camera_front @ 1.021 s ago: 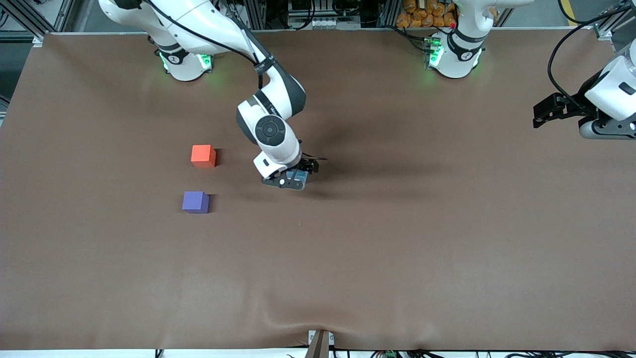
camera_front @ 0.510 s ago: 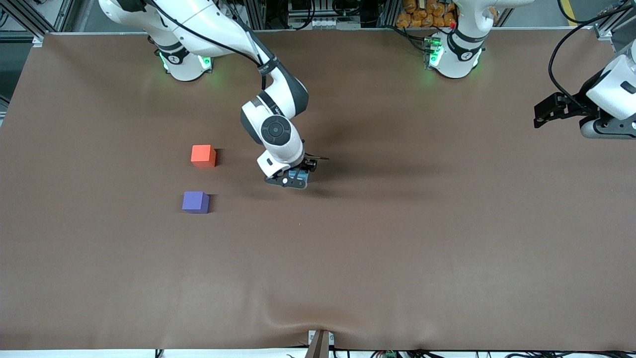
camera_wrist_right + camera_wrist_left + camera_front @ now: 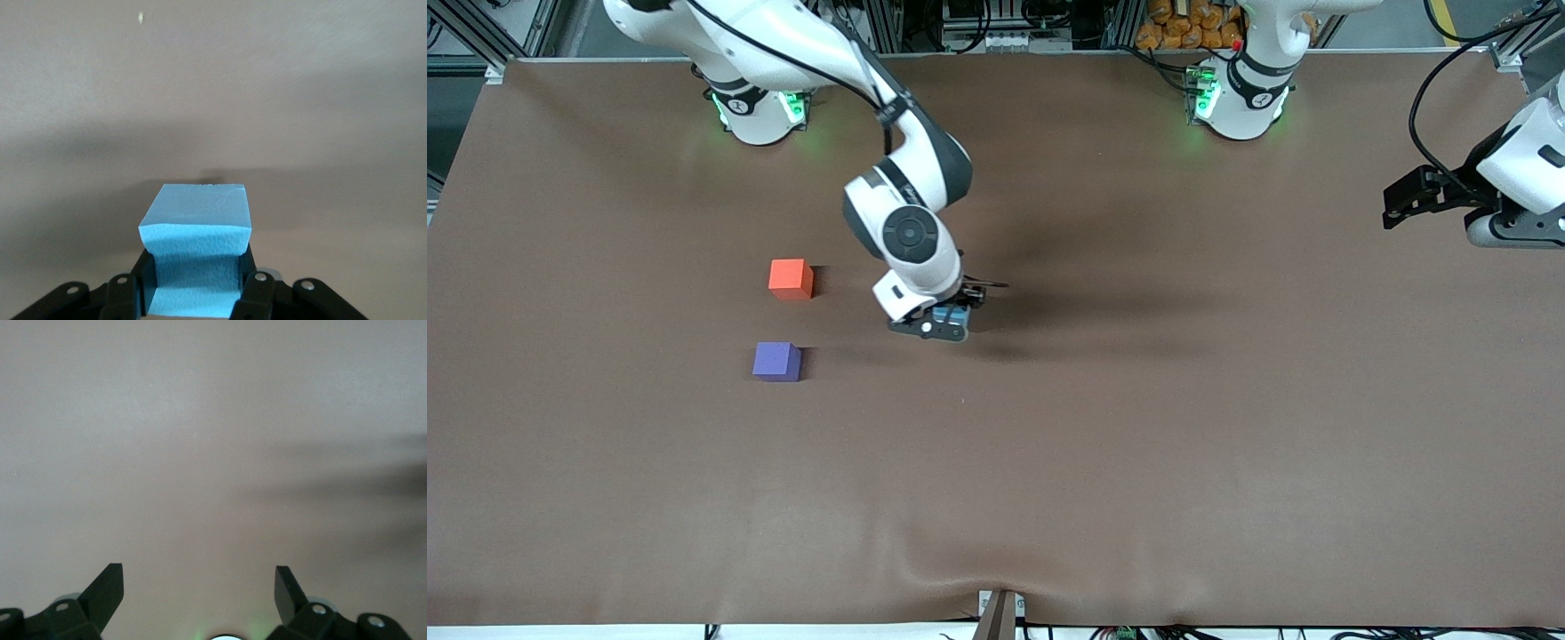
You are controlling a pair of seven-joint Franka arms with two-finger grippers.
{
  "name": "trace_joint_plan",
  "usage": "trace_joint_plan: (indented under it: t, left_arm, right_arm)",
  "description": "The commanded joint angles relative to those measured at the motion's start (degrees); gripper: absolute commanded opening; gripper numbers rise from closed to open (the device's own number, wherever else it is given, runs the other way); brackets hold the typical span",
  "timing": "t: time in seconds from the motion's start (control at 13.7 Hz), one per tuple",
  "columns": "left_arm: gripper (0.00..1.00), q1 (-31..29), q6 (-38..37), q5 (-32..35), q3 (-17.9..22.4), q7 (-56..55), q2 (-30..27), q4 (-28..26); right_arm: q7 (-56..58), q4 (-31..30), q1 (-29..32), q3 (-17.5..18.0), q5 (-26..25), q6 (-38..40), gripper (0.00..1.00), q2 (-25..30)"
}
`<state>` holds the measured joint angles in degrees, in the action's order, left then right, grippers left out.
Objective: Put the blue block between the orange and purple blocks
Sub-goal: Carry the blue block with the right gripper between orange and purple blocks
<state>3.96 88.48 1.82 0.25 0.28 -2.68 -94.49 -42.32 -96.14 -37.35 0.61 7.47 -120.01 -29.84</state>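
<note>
Carrying the blue block, pinched in the right tool over mid-counter, needs height before sliding it between orange block and purple block; left tool waits wide.

White arms with black joints, cables, green-lit bases.

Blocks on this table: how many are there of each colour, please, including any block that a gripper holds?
Orange block: 1, on the table
Purple block: 1, on the table, nearer to the front camera than the orange one
Blue block: 1, held in the right gripper
Total: 3
</note>
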Motion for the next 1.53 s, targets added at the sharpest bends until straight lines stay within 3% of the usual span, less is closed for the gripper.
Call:
trace_joint_plan:
  t: [0.0, 0.22, 0.51, 1.02, 1.46]
  left_arm:
    - [1.0, -0.45, -0.59, 1.17, -0.34, 0.42, 0.57, 1.33]
    - [1.0, -0.27, -0.59, 1.17, -0.34, 0.33, 0.57, 1.24]
    - [1.0, -0.27, -0.59, 1.17, -0.34, 0.77, 0.57, 1.33]
    - [1.0, -0.1, -0.59, 1.17, -0.61, 0.86, 0.57, 2.47]
    - [1.0, -0.09, -0.68, 0.82, -0.78, 0.59, 2.06, 2.64]
  right_arm:
    - [6.79, -1.59, 6.83, 0.8, -0.7, 7.57, 0.0, 8.29]
    - [16.2, -2.56, 13.34, 0.71, -0.79, 10.58, 0.0, 10.06]
    - [17.88, -8.69, 18.44, 0.36, -1.57, 10.85, 0.0, 14.36]
    - [30.0, -24.25, 25.39, 0.45, -2.37, -1.96, 0.0, 19.29]
    - [36.94, -29.53, 28.03, 0.45, -2.37, -8.73, 0.0, 19.29]
